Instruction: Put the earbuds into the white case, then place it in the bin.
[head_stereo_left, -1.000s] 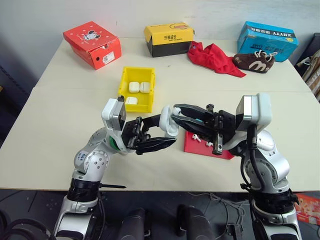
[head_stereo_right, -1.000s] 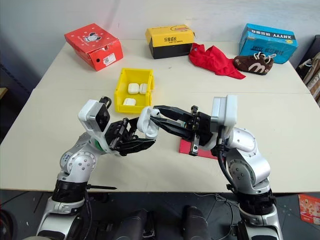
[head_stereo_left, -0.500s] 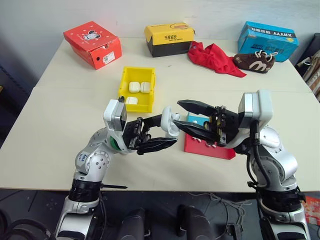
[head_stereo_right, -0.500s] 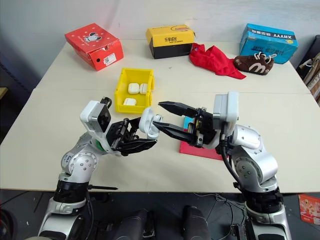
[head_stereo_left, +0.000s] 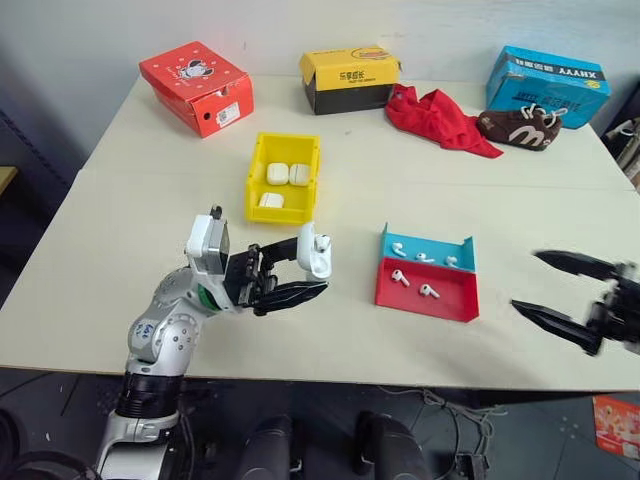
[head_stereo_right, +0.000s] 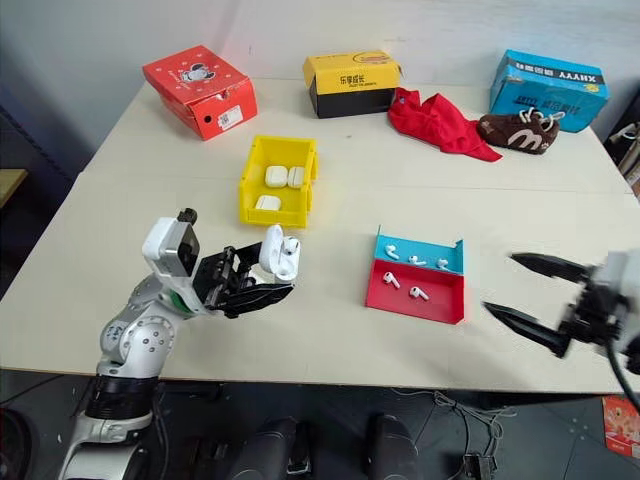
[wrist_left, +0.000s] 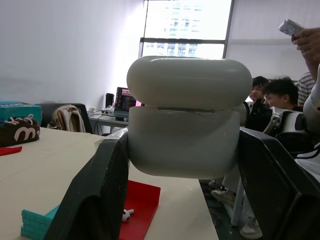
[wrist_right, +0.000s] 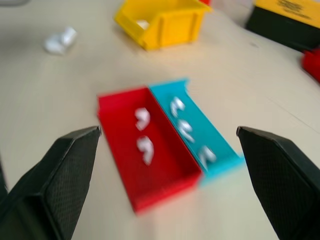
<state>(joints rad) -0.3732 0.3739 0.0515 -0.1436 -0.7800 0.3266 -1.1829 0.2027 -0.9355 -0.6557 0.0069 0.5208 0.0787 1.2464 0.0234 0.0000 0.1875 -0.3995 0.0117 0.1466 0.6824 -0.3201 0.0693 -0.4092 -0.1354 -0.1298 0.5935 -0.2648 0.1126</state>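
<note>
My left gripper (head_stereo_left: 312, 270) is shut on a white case (head_stereo_left: 318, 254), held well above the table's near left part. In the left wrist view the case (wrist_left: 187, 90) sits between the two black fingers (wrist_left: 95, 195) with its lid on top. My right gripper (head_stereo_left: 563, 300) stands open and empty over the table's near right edge. Small white earbuds (head_stereo_left: 400, 277) lie in the red-and-blue tray (head_stereo_left: 440, 305) between the arms, some in the red half, some in the blue. The yellow bin (head_stereo_left: 254, 188) stands beyond my left gripper and holds three white cases (head_stereo_left: 287, 173).
Along the far edge stand a red shoebox (head_stereo_left: 197, 86), a yellow-and-black box (head_stereo_left: 350, 78) and a blue box (head_stereo_left: 548, 82). A red cloth (head_stereo_left: 440, 115) and a brown shoe (head_stereo_left: 520, 125) lie near the blue box. People (wrist_left: 272, 95) sit in the room behind.
My right gripper has come away from the case, opened wide and swung far to the right. The left gripper keeps the case and has shifted slightly left. The camera has also shifted.
</note>
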